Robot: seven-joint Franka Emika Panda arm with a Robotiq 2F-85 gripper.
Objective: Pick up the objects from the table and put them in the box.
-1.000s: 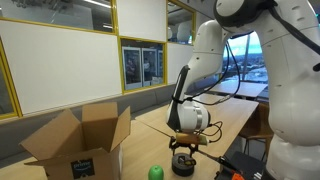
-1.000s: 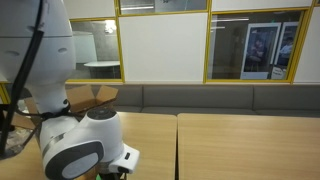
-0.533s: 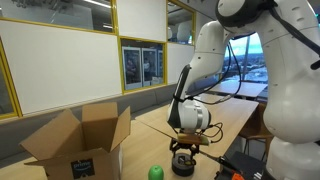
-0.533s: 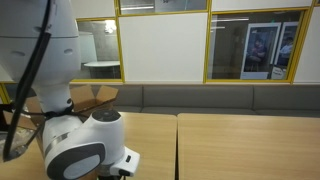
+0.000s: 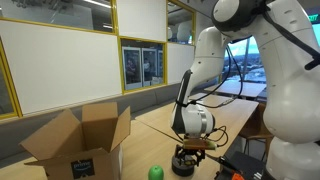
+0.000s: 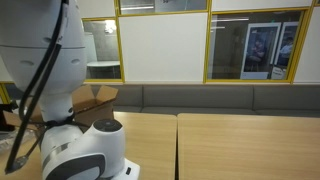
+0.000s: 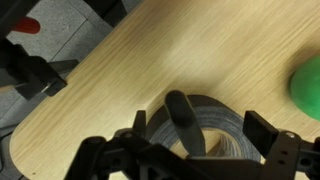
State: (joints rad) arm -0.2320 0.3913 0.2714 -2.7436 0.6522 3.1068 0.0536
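A dark grey tape roll (image 5: 183, 164) lies on the wooden table (image 5: 222, 127). My gripper (image 5: 186, 150) is right above it, pointing down. In the wrist view the tape roll (image 7: 222, 128) fills the space between the two open fingers of my gripper (image 7: 197, 124), which straddle it; a dark bar crosses the roll's hole. A green ball (image 5: 155, 172) sits just beside the roll and shows at the wrist view's right edge (image 7: 308, 85). The open cardboard box (image 5: 75, 146) stands to the left. In an exterior view the gripper and the roll are below the picture's bottom edge.
The table edge runs close to the roll in the wrist view, with grey floor (image 7: 70, 35) and a red item (image 7: 30, 25) beyond it. Black equipment (image 5: 245, 168) lies near the robot base. A bench (image 6: 230, 98) and glass walls stand behind.
The arm has come down a little, bringing the gripper closer onto the tape roll. The ball and box have not moved.
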